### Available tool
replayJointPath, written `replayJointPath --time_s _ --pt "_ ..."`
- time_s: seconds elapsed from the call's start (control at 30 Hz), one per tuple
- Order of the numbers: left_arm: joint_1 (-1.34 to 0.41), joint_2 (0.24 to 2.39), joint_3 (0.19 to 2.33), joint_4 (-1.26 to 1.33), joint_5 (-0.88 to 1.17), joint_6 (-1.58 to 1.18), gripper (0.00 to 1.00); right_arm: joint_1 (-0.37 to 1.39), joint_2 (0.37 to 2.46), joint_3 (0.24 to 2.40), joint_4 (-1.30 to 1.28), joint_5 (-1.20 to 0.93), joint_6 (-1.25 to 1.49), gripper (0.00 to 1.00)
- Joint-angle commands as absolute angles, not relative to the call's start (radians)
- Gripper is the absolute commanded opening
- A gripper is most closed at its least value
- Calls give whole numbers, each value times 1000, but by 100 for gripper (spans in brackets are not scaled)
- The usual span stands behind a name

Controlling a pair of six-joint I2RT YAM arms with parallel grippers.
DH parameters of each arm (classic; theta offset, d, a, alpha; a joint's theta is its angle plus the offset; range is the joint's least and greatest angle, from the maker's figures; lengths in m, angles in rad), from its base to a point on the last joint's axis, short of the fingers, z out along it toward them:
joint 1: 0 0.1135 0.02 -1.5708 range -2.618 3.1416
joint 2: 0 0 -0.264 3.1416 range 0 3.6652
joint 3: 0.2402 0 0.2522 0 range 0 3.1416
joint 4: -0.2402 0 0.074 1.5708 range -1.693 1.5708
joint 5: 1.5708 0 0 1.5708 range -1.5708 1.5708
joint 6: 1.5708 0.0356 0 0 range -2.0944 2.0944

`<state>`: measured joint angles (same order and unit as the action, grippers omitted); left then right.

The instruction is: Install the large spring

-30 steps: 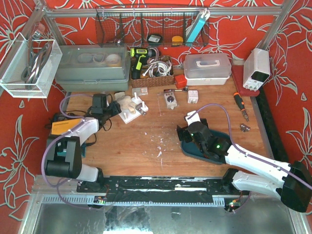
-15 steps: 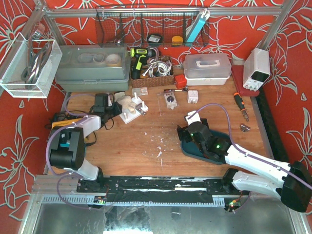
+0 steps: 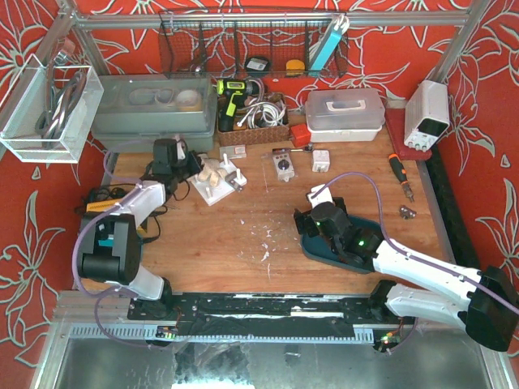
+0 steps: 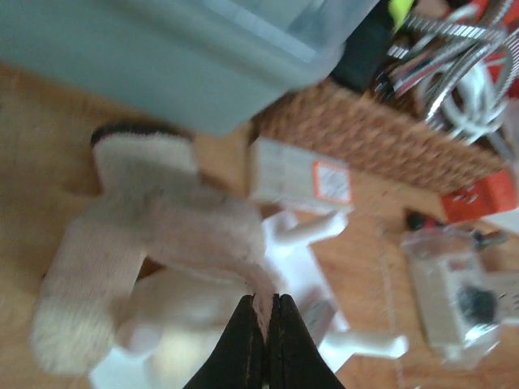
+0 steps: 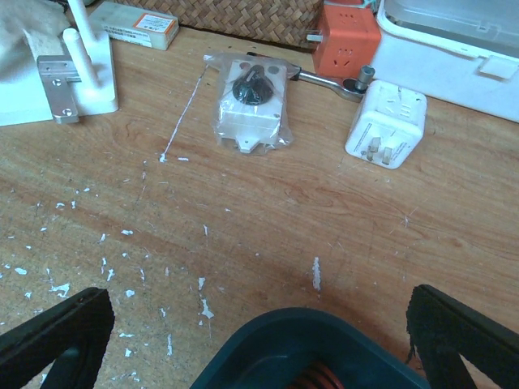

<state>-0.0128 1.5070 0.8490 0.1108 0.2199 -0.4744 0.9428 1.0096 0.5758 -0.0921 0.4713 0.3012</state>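
Left gripper (image 4: 266,306) at far left of table (image 5: 243,219), clenched on a pinch of cream knit glove (image 4: 154,219). Glove lying partly on white peg fixture (image 4: 312,229), just near of grey bin (image 4: 162,57) and wicker basket (image 4: 381,138). Right gripper (image 5: 258,328) released, jaws spread wide, hanging over far rim of teal tray (image 3: 310,247), right of centre. Large spring (image 5: 315,378) inside that tray, only a coppery coil edge showing, not gripped. Bagged part (image 5: 250,109) and white plug adapter (image 5: 384,121) on wood beyond the tray
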Motion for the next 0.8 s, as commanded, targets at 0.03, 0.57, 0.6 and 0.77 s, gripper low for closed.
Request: replayJointPath --time_s 0.03,0.57,0.6,0.77 --pt "-8 1487 1002 68 151 -485 0 946 1014 600 -107 498 296 99" --pt "11 1412 905 22 -686 -515 0 947 1002 605 -121 486 303 99" --pt "11 1415 903 14 -702 -529 0 947 1003 604 -121 485 304 99" --pt "11 1416 910 -41 -630 -564 53 947 1029 620 -133 476 307 99"
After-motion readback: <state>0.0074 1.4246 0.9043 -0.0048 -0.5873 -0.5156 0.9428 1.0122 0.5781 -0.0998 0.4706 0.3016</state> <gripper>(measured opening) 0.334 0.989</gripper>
